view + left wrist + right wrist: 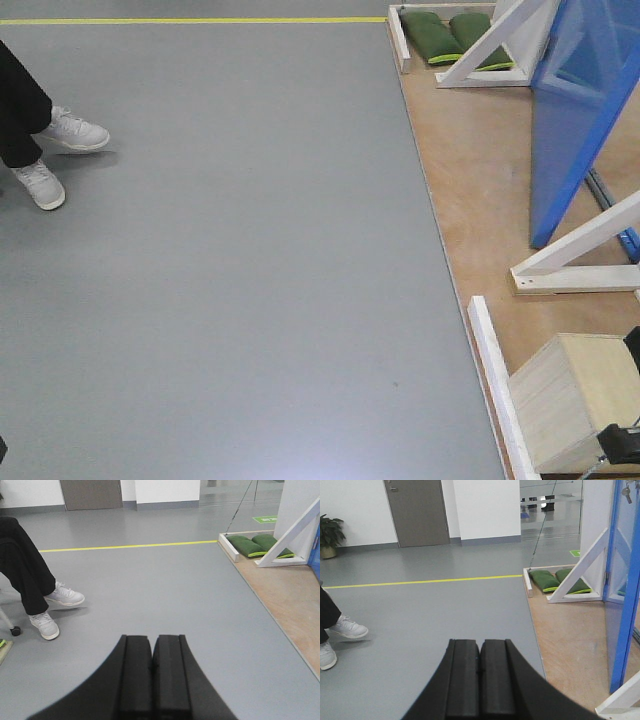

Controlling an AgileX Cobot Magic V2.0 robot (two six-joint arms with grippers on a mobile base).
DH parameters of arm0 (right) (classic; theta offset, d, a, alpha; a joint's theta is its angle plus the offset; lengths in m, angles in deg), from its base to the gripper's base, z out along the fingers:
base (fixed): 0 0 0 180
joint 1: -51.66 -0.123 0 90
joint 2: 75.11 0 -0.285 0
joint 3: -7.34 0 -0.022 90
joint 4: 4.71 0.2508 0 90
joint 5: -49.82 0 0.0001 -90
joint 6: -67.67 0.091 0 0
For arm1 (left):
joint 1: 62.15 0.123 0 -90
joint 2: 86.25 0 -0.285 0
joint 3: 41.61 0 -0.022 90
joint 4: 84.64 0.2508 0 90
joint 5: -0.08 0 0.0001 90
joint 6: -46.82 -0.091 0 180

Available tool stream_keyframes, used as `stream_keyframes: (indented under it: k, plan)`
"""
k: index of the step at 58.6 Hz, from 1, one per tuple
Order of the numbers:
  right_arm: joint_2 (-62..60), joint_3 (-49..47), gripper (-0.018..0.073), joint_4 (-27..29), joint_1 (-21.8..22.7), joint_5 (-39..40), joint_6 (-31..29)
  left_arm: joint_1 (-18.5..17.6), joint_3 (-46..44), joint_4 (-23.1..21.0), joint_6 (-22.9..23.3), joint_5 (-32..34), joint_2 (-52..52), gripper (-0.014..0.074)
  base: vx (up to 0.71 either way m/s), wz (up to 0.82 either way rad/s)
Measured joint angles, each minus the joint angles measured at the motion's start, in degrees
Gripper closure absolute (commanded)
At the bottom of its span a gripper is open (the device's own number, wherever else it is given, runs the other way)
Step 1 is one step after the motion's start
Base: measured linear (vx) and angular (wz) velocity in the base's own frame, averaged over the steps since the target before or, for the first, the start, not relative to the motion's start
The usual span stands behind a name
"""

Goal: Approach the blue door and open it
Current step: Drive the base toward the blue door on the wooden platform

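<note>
The blue door (pixel 575 120) stands on a plywood platform (pixel 470 170) at the right of the front view, its glossy panel seen obliquely from above and slanting. In the right wrist view the blue door (pixel 624 590) fills the right edge, ahead and to the right of my right gripper (pixel 480 642). That gripper is shut, pads pressed together with nothing between them. My left gripper (pixel 152 639) is also shut and empty, pointing over grey floor; only a blue sliver of the door (pixel 316 555) shows at its right edge. The handle is not in view.
White wooden braces (pixel 580 250) prop the door on both sides. Green sandbags (pixel 440 35) lie at the platform's far end, and a wooden box (pixel 575 400) sits near its front. A seated person's legs and white sneakers (pixel 70 130) are at the left. A yellow floor line (pixel 200 20) runs across.
</note>
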State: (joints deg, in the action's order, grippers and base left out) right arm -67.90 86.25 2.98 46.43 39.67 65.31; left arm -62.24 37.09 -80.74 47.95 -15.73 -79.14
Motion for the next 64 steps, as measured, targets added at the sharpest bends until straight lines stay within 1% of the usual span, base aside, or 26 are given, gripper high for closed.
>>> stream_keyframes:
  k: [64]
  plan:
    - [0.0,0.0,0.0547,0.0,0.0,0.0,0.0,0.0,0.0,0.0,0.0,0.0,0.0,0.0524,0.0,0.0]
